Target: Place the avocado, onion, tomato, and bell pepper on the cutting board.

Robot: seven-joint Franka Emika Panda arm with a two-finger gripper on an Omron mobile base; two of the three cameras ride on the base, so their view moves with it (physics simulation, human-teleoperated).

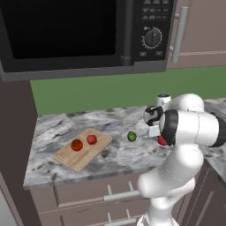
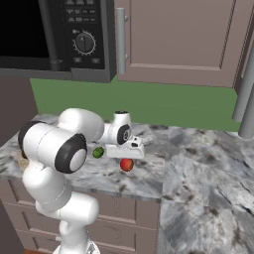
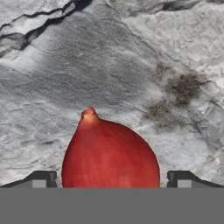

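Cutting board [image 1: 82,150]: flat, light-tan, lying on the grey marbled counter [image 1: 119,154] below the microwave [image 1: 84,35]. On the board, two red items side by side: an orange-red tomato [image 1: 77,145] and a pinker red piece [image 1: 92,140], apart from each other. Avocado [image 1: 131,136]: small, dark green, on the bare counter to the right of the board, well apart from it. Onion [image 3: 110,153]: red, with a pointed tip, on the counter farther right of the board than the avocado, near the counter's front edge. Gripper [image 3: 111,179]: directly over the onion, fingers spread wide with one tip on either side of the bulb, not touching it; nothing held.
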